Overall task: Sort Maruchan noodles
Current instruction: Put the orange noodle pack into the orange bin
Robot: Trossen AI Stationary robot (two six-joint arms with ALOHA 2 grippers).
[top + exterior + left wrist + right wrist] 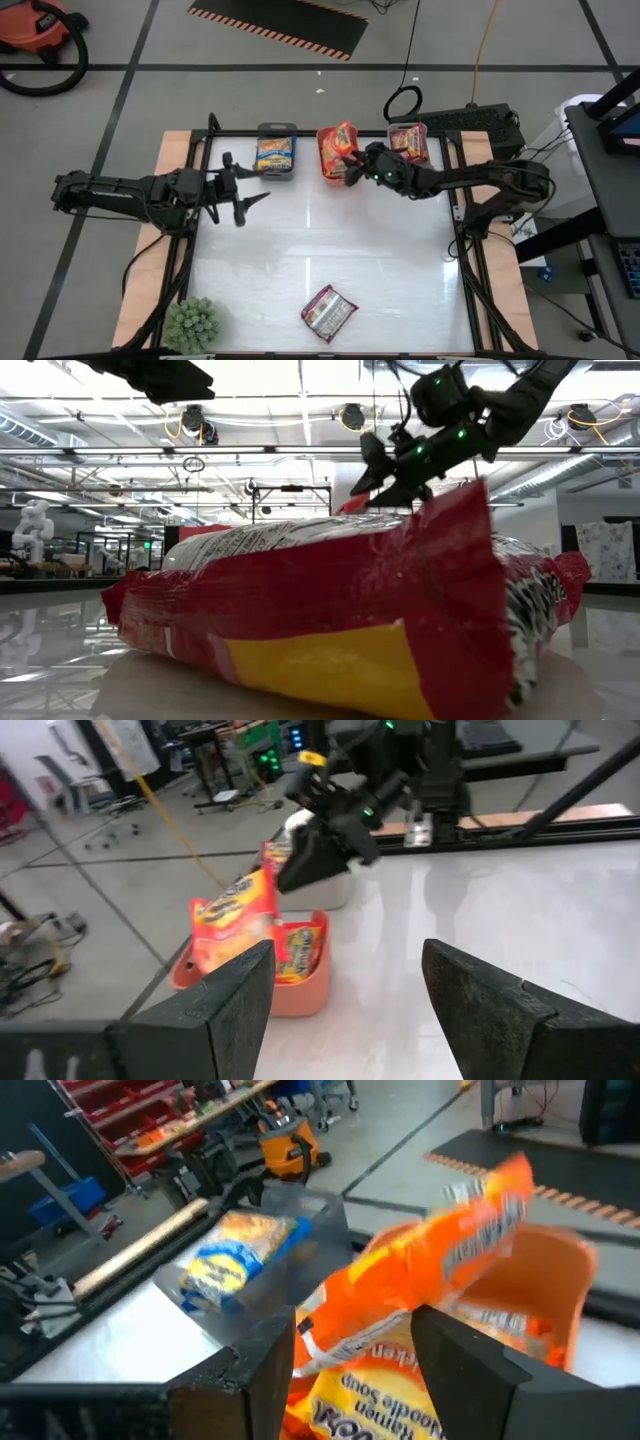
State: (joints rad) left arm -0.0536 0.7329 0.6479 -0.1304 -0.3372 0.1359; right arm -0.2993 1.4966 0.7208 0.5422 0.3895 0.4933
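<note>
My right gripper [350, 160] hovers over the orange bin [322, 152] at the table's far edge, fingers apart [355, 1325]. An orange-yellow noodle packet [430, 1270] sits tilted just past its fingertips, above the bin [290, 995] and the orange packets inside it [232, 920]. A grey bin [276, 150] holds blue-yellow packets, and another bin [408, 142] holds red-silver ones. One red-silver packet [329, 311] lies flat on the table near the front edge and fills the low view [330, 610]. My left gripper [250, 200] waits open at the table's left, above the surface. My right gripper's fingers [470, 1370] stand on either side of the orange-yellow packet's near end [350, 1335], coming at it on a slant from above and from the table's right. I cannot tell whether they touch it. The packet tilts over the orange bin.
A small green potted plant [190, 325] stands at the near left corner. The white table top between the bins and the loose packet is bare. A dark frame rail [462, 215] runs along the right edge, and cables lie beyond the far edge.
</note>
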